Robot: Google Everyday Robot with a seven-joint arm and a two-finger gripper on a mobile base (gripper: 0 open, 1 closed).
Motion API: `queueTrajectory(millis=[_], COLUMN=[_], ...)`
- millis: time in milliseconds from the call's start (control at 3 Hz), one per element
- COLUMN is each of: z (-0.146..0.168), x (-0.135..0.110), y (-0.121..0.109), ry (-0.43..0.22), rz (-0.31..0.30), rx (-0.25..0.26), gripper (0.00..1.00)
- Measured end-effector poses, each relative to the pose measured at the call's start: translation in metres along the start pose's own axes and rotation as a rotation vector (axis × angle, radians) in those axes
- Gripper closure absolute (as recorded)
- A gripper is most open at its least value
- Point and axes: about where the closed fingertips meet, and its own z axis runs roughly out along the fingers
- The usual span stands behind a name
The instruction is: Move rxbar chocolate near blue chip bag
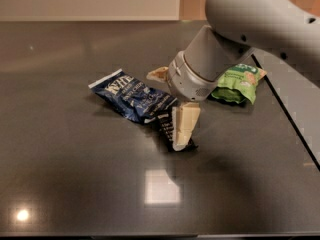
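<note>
Straddling rxbar choc (167, 129): jaws, spread.

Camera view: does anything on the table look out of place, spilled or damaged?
Nothing looks spilled or torn. The blue chip bag is crumpled and lies slantwise; the rxbar chocolate lies at its right end, partly hidden by a finger of the gripper, open low over both. The green snack bag lies apart, right.
</note>
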Motion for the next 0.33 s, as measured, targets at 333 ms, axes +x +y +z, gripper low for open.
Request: queueTrajectory(millis=[333], z=[0.0], x=[-0.0001], y=[0.0], ry=[0.0], rz=[0.0], rx=[0.0], gripper=[0.0])
